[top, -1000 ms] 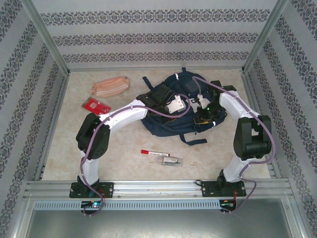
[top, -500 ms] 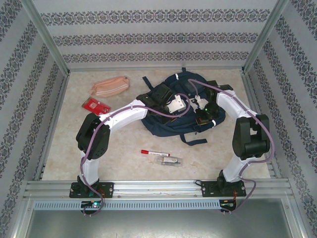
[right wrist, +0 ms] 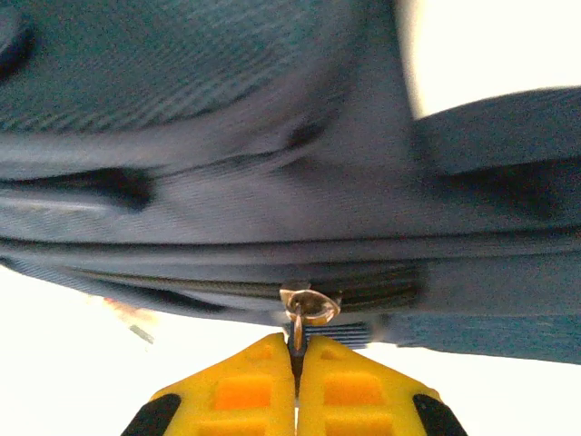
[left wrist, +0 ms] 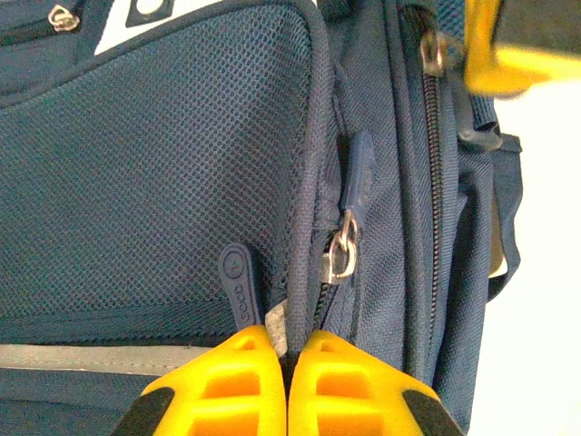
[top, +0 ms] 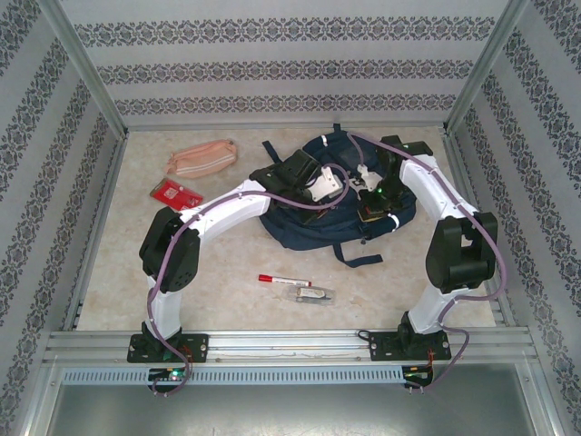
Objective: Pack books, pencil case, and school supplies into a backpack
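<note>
I am at the opening step: nothing can go in until the large navy-blue fabric backpack (top: pixel 309 232), lying mid-desk, is unzipped. My left pincer (left wrist: pixel 290 343) is clenched on a fold of its fabric by the front pocket's seam, bracing the bag. My right pincer (right wrist: pixel 297 347) is clenched on the small metal zip pull (right wrist: pixel 309 304) at the bag's edge, its ring just showing above my tips. Waiting on the pale desk (top: pixel 118 272) are the long salmon-pink fabric pencil case (top: pixel 201 157) at the far left and the small red flat packet (top: pixel 175 193) near it. Nearer my bases lies the slim white marker with red cap (top: pixel 283 280), just beside a small clear-wrapped greyish item (top: pixel 313 294). Next, I judge, the right should draw the pull along the zip track while the left keeps the cloth taut. The risks are a slipping pull or bunching fabric.
</note>
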### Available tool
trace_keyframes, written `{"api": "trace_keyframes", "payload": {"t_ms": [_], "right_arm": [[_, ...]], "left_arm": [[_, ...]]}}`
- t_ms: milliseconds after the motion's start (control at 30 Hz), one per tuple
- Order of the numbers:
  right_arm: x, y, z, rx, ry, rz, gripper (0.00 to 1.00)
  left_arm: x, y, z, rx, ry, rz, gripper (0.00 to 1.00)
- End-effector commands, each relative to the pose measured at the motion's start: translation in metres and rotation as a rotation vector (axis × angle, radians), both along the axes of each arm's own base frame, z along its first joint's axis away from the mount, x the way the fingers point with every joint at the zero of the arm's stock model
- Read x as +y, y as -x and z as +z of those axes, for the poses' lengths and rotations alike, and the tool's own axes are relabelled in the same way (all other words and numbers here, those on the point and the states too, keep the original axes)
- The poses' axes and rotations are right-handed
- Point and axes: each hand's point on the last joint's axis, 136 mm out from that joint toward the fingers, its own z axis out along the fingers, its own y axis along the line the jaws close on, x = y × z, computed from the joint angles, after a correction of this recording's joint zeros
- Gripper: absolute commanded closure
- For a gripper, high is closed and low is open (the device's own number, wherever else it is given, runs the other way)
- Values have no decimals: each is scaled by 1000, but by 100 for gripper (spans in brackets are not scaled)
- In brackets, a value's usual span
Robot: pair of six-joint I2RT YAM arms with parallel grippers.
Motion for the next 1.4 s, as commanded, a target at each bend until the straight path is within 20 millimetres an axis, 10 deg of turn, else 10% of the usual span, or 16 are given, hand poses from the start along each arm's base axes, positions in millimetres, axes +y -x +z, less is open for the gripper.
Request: {"api": "trace_keyframes", "payload": {"t_ms": [0,533,833,1133,1367], "right_arm": [[34,25,11,124,-230,8,100],[108,17,0,43,-606,-157,91],[64,21,15,-186,-478,-362,56],[7,10,21,-314,-210,-478,53],[20,-16,32,-162,-390,-851,51]], "left_arm": [[-17,-11,37,-6,145,11,100],[-42,-21,40,134,302,76,100],[-34,-21,35,147,296,82,100],[-30,-22,28,146,281,75,100],[-33,-15,22,173,291,35,100]]}}
